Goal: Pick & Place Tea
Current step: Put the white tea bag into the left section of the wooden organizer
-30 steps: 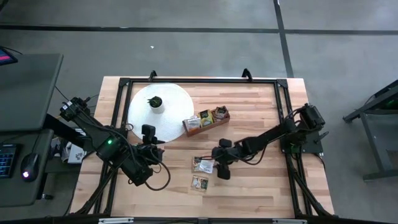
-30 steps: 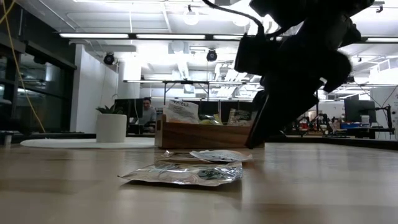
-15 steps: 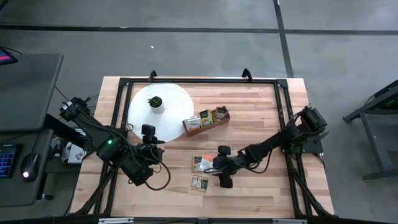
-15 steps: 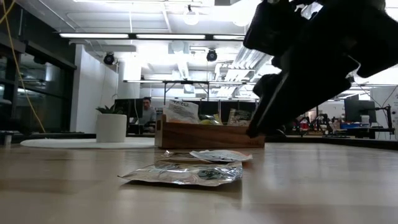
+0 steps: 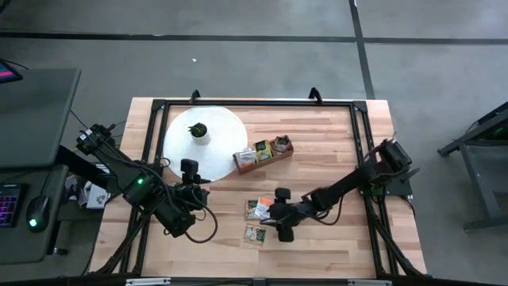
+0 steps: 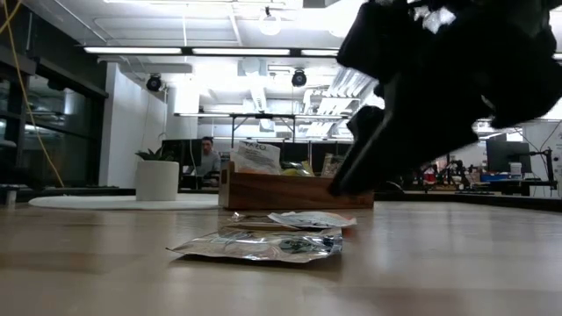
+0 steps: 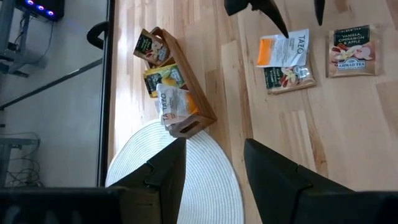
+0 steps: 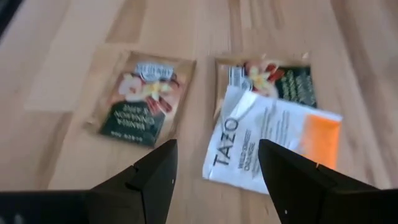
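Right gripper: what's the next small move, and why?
Probably straight down to pinch the orange-and-white Tazo sachet. The right gripper hovers over the loose sachets with its fingers open, and that sachet lies on top of a darker one, so it has to come off first.

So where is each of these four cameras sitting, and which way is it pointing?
High view: overhead, looking straight down on the table and both arms.
Low view: at tabletop height, looking across the sachets at the wooden box; the right arm looms above.
Left wrist view: on the left arm, past its open left tool, toward the box.
Right wrist view: on the right arm, past its open right tool.
Both wrist views show the orange-and-white Tazo sachet.
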Controlling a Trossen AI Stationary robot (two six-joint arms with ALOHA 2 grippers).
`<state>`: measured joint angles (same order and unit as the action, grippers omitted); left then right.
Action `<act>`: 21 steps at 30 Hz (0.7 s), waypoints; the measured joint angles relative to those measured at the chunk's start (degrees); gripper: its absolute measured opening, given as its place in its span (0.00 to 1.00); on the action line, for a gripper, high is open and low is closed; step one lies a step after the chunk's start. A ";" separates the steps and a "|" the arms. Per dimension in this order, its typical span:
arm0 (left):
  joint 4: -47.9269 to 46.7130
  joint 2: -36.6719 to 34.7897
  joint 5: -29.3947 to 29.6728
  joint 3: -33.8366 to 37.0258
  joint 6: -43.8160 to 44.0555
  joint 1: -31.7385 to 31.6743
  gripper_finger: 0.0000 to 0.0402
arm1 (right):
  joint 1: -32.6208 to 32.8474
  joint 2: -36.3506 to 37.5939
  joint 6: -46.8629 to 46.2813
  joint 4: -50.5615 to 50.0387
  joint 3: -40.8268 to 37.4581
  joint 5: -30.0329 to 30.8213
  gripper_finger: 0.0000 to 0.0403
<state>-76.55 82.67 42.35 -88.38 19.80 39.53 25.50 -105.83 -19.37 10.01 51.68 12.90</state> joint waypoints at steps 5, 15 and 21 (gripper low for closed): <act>-0.11 0.00 -0.20 0.00 -0.01 0.00 0.39 | 0.92 -2.50 -1.21 0.47 0.00 -0.70 0.55; -0.15 0.00 -0.24 0.00 -0.01 0.00 0.39 | 1.28 -5.75 -5.07 1.94 0.26 -0.51 0.55; -0.11 0.00 -0.31 0.00 -0.01 0.00 0.39 | 0.61 -8.33 -10.52 1.61 0.49 -0.80 0.51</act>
<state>-76.66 82.67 42.04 -88.38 19.79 39.53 26.12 -114.16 -29.89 11.62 52.17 12.10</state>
